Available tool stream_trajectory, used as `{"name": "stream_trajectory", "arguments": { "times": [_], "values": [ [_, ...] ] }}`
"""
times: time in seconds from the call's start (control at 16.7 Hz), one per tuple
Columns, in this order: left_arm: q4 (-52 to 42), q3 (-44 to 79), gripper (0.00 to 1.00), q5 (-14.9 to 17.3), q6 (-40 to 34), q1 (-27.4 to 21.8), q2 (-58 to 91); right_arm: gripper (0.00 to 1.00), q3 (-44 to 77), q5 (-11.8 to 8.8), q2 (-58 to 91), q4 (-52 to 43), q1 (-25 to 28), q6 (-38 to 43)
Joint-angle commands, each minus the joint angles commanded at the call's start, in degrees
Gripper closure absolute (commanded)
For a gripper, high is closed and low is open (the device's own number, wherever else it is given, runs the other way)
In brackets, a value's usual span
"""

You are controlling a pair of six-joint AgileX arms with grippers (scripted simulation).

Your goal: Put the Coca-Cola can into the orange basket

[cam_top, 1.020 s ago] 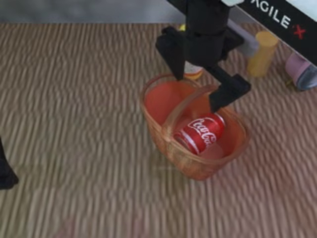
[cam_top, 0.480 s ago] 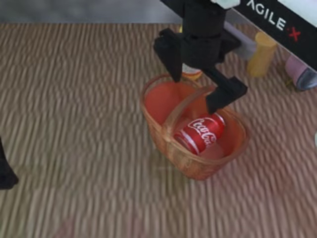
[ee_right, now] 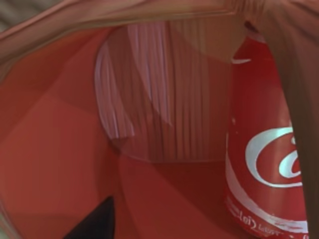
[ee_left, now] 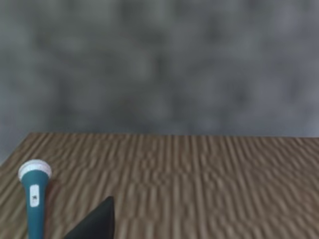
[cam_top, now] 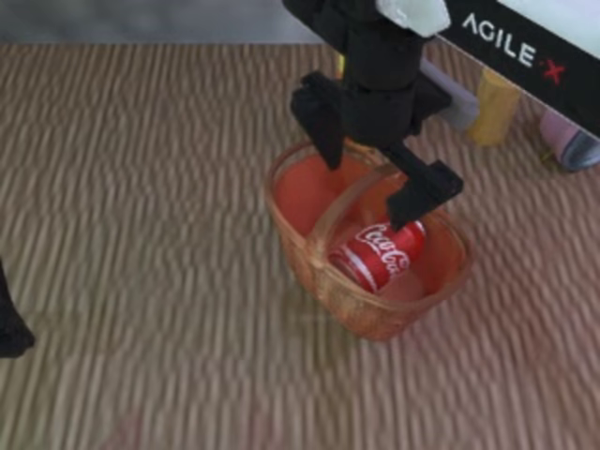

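The Coca-Cola can [cam_top: 380, 255] lies on its side inside the orange basket [cam_top: 309, 267], under the arched handle, so the main part of the task looks done. The right gripper [cam_top: 367, 178] hangs above the basket's far half with its fingers spread wide and nothing between them; the can is free of it. What is left, I think, is for this arm to come down and close its fingers at the handle. The left gripper [cam_top: 11, 328] is parked at the left edge of the surface; I cannot tell its opening.
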Motion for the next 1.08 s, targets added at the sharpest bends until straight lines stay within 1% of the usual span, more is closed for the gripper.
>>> {"name": "stream_trajectory", "arguments": {
  "times": [0.06,0.84,0.9,1.08],
  "values": [
    [0.0,0.0,0.00,0.0,0.0,0.0,0.0,0.00,0.0,0.0,0.0,0.0,0.0,0.0],
    [0.0,0.0,0.00,0.0,0.0,0.0,0.0,0.98,0.0,0.0,0.0,0.0,0.0,0.0],
    [0.0,0.0,0.00,0.0,0.0,0.0,0.0,1.00,0.0,0.0,0.0,0.0,0.0,0.0],
    [0.0,0.0,0.00,0.0,0.0,0.0,0.0,1.00,0.0,0.0,0.0,0.0,0.0,0.0]
  ]
}}
